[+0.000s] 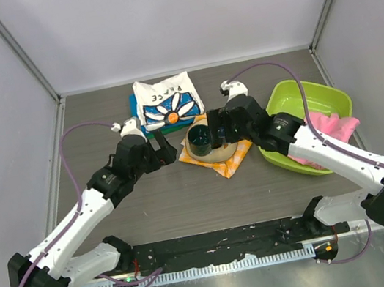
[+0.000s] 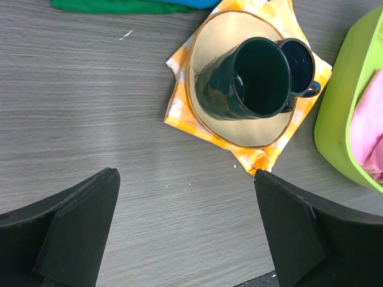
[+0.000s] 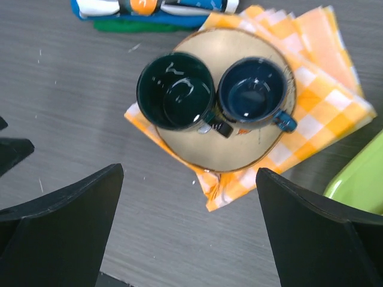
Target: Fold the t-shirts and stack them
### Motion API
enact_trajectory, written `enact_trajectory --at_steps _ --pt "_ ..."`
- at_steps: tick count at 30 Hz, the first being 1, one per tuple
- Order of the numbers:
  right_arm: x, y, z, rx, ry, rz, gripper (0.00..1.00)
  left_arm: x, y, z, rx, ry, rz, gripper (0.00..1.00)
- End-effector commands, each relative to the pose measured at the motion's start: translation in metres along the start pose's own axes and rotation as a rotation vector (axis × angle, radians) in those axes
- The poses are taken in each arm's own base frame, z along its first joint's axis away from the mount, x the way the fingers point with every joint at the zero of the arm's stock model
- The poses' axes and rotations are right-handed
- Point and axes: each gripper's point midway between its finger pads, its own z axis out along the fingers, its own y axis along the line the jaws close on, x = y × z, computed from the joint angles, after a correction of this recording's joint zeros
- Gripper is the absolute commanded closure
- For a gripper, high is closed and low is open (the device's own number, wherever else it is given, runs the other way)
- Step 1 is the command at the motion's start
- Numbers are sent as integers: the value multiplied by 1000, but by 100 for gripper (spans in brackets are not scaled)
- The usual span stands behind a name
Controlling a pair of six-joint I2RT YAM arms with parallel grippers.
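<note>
Found the left gripper (image 2: 188, 233) spread wide with nothing between its fingers, hovering over the bare table (image 2: 90, 119) just left of the checked cloth (image 2: 179, 113). Found the right gripper (image 3: 191, 233) equally wide and empty, hanging above the near edge of the same cloth. Saw on that orange-and-white cloth a tan plate (image 3: 239, 155), and on the plate two mugs touching side by side: a dark green mug (image 3: 175, 91) on the left and a smaller dark blue mug (image 3: 252, 89) on the right. Noted, beyond the cloth towards the table's far side, the white daisy shirt (image 1: 167, 102) lying folded on top of a blue shirt (image 1: 138, 116) and a green shirt (image 2: 108, 6), the stack close against the cloth's far corner. Noted, at the right, a lime-green tub (image 1: 302, 94) with the pink shirt (image 1: 334, 126) bunched inside, unfolded, draped over its right rim, well apart from the stack.
</note>
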Motion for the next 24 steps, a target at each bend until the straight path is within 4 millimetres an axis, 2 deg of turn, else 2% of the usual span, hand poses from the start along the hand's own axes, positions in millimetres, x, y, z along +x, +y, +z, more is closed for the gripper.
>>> enact_trajectory --at_steps 1,7,13,19,24 --pt "34 7 4 -56 95 9 0 -5 -3 0 22 -13 -6 0" --pt "113 10 12 -88 293 -28 0 -6 0 -1 23 -19 -9 0" --pt "156 8 27 -70 345 -19 0 -2 3 1 28 -15 -20 0" --pt "177 3 46 -37 363 -13 0 -1 5 2 27 -12 -18 0" --pt "164 9 56 -49 294 -3 0 -3 8 0 22 -21 -13 0"
